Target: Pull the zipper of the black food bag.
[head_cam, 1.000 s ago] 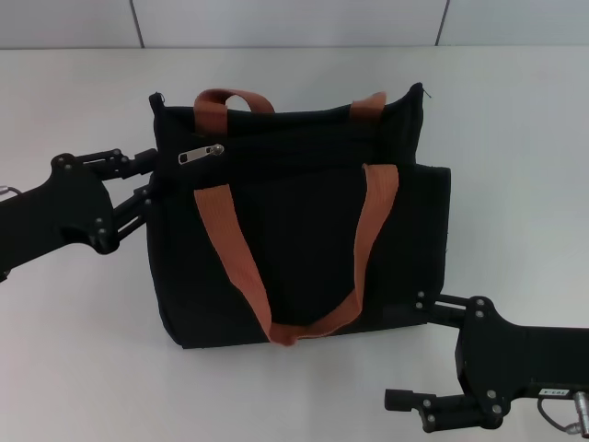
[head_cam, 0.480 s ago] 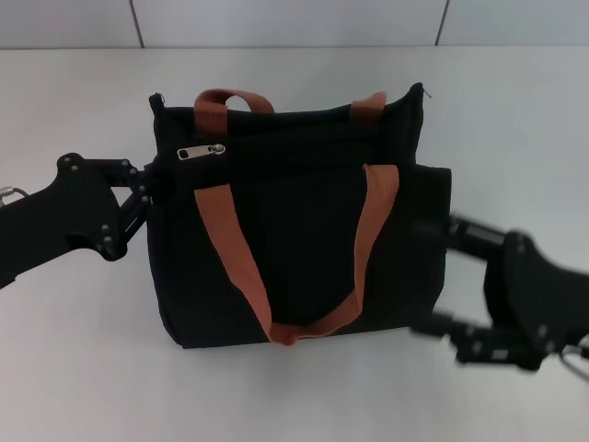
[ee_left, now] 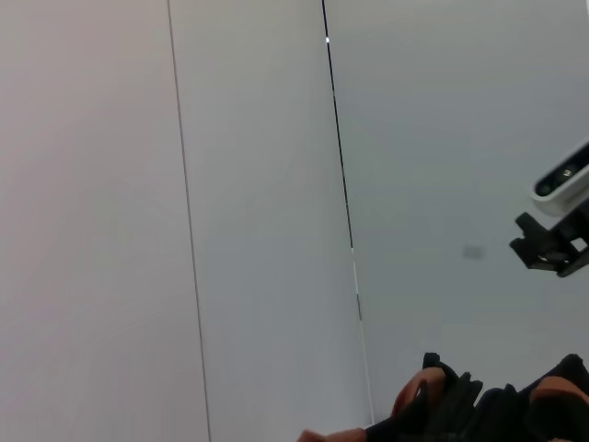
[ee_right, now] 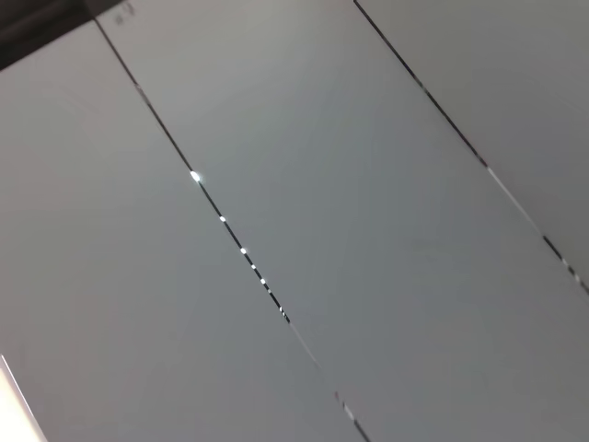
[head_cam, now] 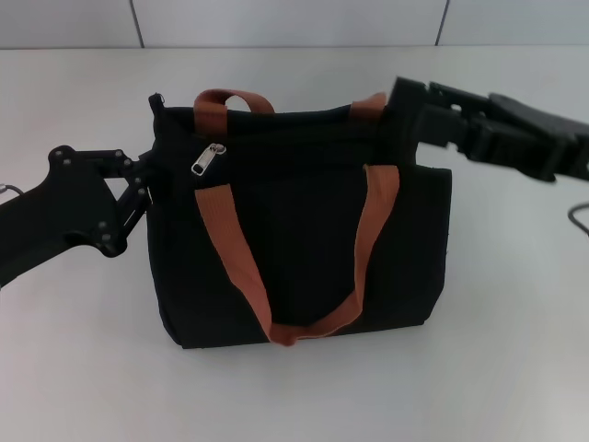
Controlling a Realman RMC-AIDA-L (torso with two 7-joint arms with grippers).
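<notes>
White counter (head_cam: 74, 368) carries the black food bag (head_cam: 304, 249) at centre. Left hand (head_cam: 145, 180) braces its left side; right hand (head_cam: 405, 115) approaches; left gripper closed, right gripper open. Next: reach the zipper (head_cam: 206, 158).

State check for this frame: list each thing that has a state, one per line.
black food bag: upright on the table, handles slack
zipper: pull tab at the bag's left end, hanging tilted
left gripper: against the bag's left side
right gripper: at the bag's top right corner
</notes>
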